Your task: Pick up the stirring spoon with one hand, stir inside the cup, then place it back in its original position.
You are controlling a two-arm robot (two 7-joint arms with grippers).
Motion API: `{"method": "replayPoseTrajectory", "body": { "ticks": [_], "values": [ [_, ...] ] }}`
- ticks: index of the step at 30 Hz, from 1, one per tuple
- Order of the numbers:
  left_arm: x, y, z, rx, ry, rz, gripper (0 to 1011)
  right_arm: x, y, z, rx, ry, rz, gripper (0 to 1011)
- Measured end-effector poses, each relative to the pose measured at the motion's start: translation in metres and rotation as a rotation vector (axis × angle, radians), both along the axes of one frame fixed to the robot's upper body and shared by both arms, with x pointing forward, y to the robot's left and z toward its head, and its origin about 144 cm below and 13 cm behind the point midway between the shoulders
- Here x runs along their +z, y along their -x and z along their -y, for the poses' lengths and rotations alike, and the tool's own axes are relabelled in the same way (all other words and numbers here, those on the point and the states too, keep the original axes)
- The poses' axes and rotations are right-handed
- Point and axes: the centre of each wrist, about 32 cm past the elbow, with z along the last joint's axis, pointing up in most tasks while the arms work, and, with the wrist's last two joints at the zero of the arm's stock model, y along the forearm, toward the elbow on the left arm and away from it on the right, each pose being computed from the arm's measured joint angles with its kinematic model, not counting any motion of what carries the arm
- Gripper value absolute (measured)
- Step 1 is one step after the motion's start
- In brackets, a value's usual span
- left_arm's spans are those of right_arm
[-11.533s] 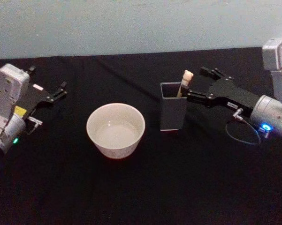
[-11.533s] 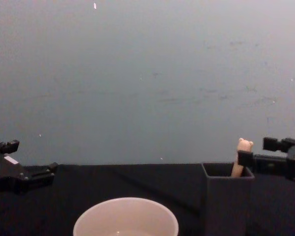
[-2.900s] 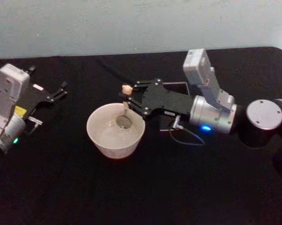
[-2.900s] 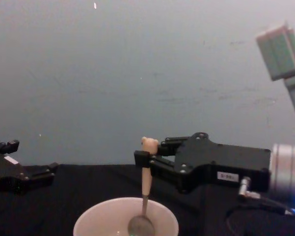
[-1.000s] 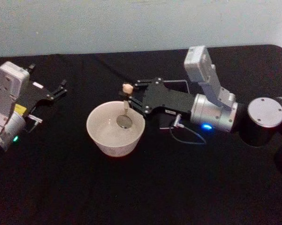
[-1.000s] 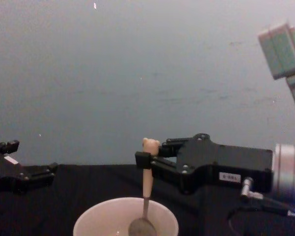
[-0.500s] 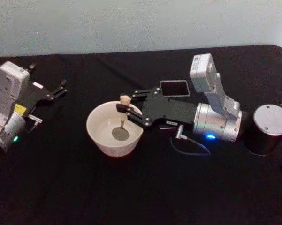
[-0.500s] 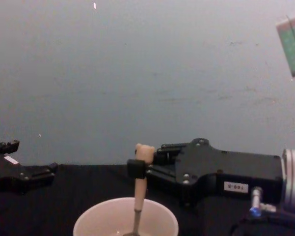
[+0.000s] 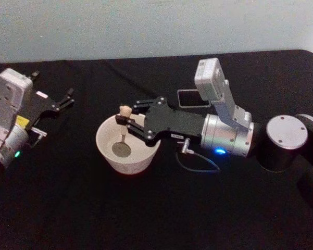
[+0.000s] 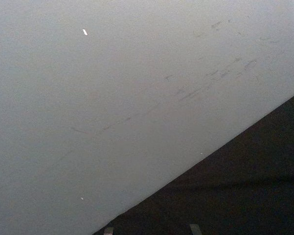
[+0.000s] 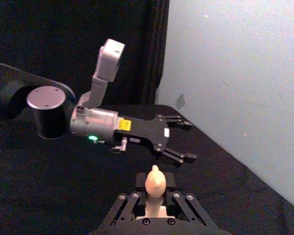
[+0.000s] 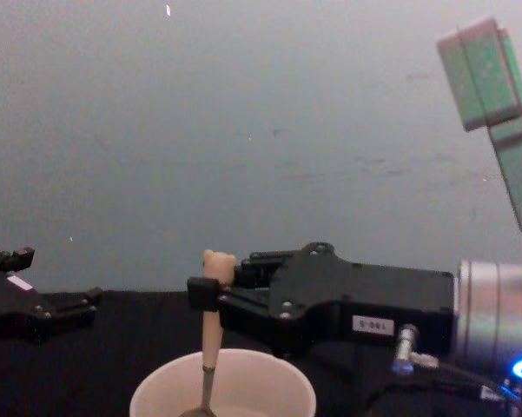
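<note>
Two black fingers of the right gripper (image 9: 124, 119) are pressed together on the slim stirring spoon (image 9: 123, 133) with the pale beige handle, pinching it just under its small bear-head knob. From that grip the spoon hangs down nearly upright, tilted slightly. The knob stands just above the fingertips, and the thin dark neck and dark bowl lie below them. The wide round cream-white cup (image 9: 107, 156) sits directly beneath the fingertips. The spoon's bowl is inside it, low down and toward the side farther from the gripper's body. In the chest view the right gripper (image 12: 210, 291) holds the handle above the rim of the cup (image 12: 269, 391), and the spoon (image 12: 210, 334) dips past that rim. The right wrist view shows the knob (image 11: 155, 182) rising between the gripper's own fingers (image 11: 155, 193).

Behind the gripper's palm, on its far side, stands the dark grey square-sided holder (image 9: 179, 97). Well apart, beyond the cup from the fingertips, the left gripper (image 9: 62, 101) hangs over the black cloth (image 9: 146, 208) with its fingers spread and nothing between them.
</note>
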Motion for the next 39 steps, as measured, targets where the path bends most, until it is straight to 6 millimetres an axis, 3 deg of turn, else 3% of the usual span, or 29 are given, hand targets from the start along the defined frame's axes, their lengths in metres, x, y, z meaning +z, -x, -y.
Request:
{"method": "replayPoseTrajectory", "body": {
  "ticks": [10, 28, 39],
  "values": [
    [0.000, 0.000, 0.000, 0.000, 0.000, 0.000, 1001, -0.003, -0.012, -0.007, -0.060, 0.006, 0.013, 212],
    [0.000, 0.000, 0.000, 0.000, 0.000, 0.000, 1001, -0.003, -0.018, 0.012, -0.109, 0.018, 0.017, 212],
    [0.000, 0.000, 0.000, 0.000, 0.000, 0.000, 1001, 0.014, -0.013, 0.018, -0.110, -0.020, 0.032, 212]
  ]
}}
